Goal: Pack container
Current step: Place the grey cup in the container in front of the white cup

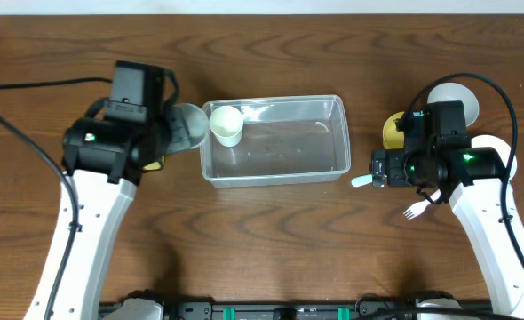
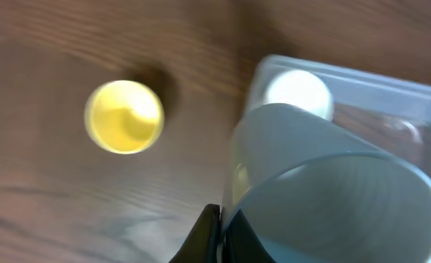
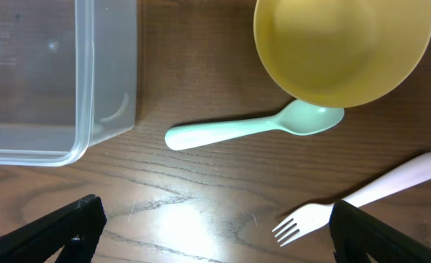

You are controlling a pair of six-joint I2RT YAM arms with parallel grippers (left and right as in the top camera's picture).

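Beside the container [image 1: 275,151], left claw [image 1: 178,130] around cup [image 2: 332,190]

No text, label, brand, number or sign can be read on anything in these views.

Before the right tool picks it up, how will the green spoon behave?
The spoon looks like smooth plastic, so probably light and stiff. It lies flat on the table, so a push may slide it. Its head is beside the yellow bowl, which may shift too.
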